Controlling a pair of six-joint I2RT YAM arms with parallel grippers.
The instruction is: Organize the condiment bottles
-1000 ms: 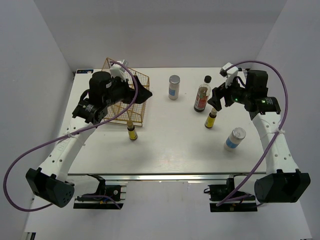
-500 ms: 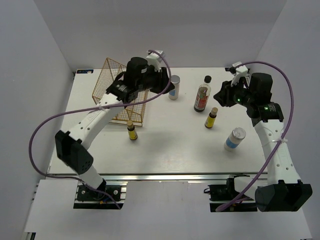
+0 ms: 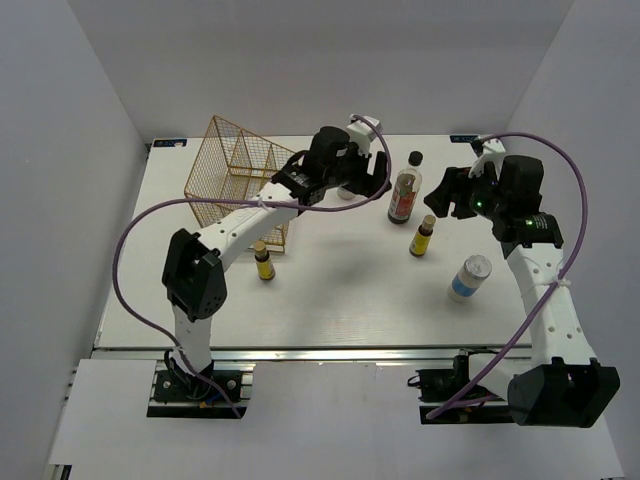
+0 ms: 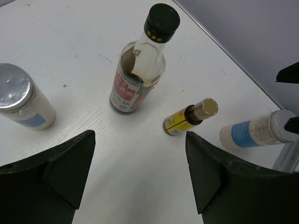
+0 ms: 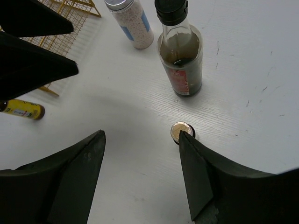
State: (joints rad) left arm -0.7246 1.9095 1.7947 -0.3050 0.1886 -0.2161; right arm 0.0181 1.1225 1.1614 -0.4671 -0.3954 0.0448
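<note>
Left gripper point(image 4: 140, 140), jaws apart, should straddle the red-labelled sauce bottle point(image 4: 139, 70) squarely; right gripper point(image 5: 140, 135), jaws apart too, hangs nearby.

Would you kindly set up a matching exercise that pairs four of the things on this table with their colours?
Things:
A. tall bottle
B. small bottle
C. jar
D. wire rack

Colours:
1. gold all over
2. silver lid, blue label
3. black cap, red label
4. yellow label

Pairs: A-3, B-4, C-2, D-1
</note>
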